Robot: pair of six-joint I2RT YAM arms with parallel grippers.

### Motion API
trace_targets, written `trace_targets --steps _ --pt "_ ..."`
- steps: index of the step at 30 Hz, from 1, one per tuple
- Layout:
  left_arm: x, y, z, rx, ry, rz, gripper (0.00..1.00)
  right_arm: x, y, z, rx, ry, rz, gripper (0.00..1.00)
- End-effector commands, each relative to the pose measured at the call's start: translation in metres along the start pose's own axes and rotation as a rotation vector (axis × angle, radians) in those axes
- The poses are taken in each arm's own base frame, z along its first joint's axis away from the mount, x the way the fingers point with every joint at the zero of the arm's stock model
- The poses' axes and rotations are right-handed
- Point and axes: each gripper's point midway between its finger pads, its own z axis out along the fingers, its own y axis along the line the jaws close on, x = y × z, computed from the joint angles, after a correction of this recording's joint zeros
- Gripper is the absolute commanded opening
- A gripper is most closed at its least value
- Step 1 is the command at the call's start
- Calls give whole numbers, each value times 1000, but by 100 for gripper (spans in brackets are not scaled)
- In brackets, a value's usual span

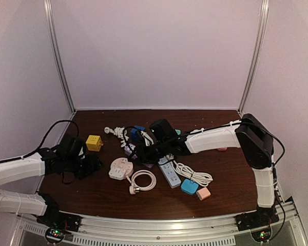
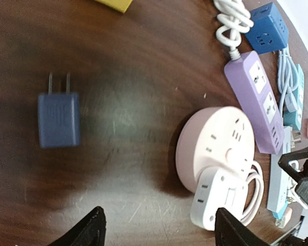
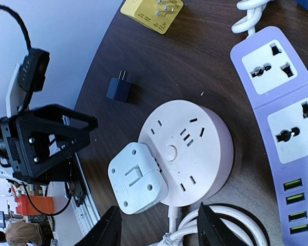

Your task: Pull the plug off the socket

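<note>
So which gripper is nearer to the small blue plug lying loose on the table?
Left. The left gripper hangs right above the blue plug, which lies just ahead of it. The right gripper is farther off, over the round pink socket.

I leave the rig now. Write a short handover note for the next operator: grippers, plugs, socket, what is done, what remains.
Left gripper: open, holding nothing, above the table.
Right gripper: open, over the round pink socket, gripping nothing.
Things: the blue plug lies loose on the table, prongs bare, apart from the socket. The white plug sits plugged in at the socket's rim.
Done: the blue plug is free.
Left: probably the white plug, with the socket held down.
</note>
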Motion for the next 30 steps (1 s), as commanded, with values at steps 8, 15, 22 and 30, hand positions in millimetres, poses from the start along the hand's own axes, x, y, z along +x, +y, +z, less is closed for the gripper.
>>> trace_targets --steps 8,15,22,30 --pt "41 -26 8 279 44 -467 75 1 6 15 -19 14 -13 46" --pt "40 -37 14 374 15 -530 75 5 5 15 -17 20 -8 45" --pt "41 -49 22 423 14 -553 73 4 5 17 -21 22 -4 45" --pt "39 -58 31 461 19 -574 55 8 1 20 -12 36 -3 44"
